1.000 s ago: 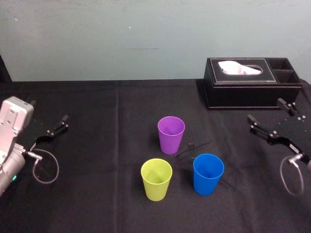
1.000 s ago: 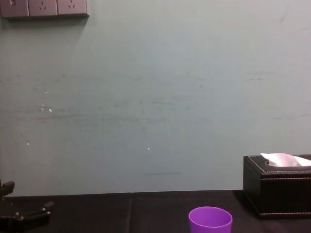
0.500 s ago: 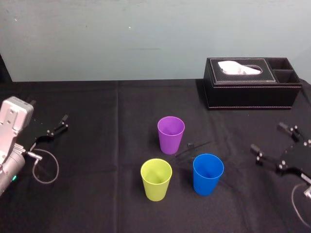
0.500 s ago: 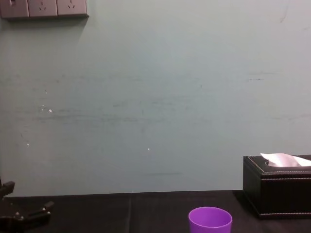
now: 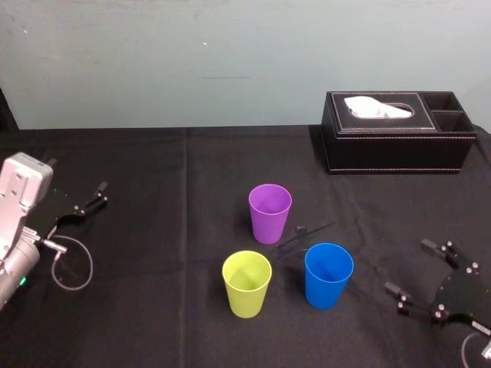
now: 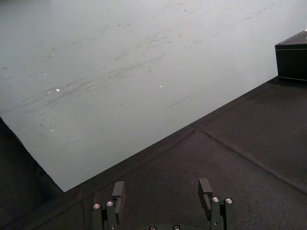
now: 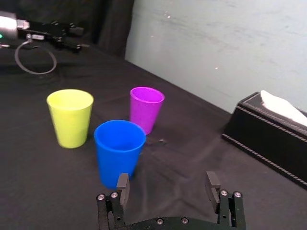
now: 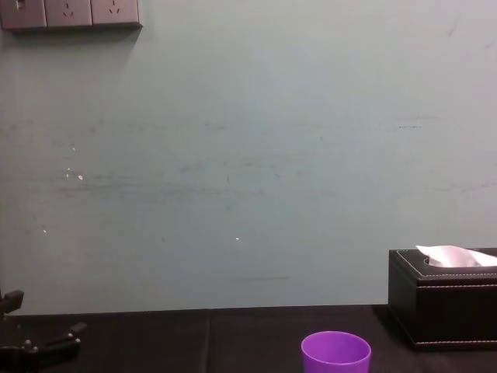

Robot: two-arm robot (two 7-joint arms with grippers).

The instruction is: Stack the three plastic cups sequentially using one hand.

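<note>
Head view: purple cup (image 5: 270, 212), yellow-green cup (image 5: 247, 283) and blue cup (image 5: 328, 274) stand upright on the black tablecloth (image 5: 153, 253), unstacked, in a triangle. Purple is farthest back, blue at front right. The right gripper (image 5: 407, 266) is low at front right, near the blue cup but apart from it, fingers spread wide, holding nothing. The left gripper (image 5: 77, 175) is at far left, well apart from the cups, fingers also wide and empty. Right wrist view adds depth: the blue cup stands ahead of the fingers, closer to one finger, not between them. Chest view gives the purple cup's rim and the black tissue box (image 5: 399, 132) side-on.
</note>
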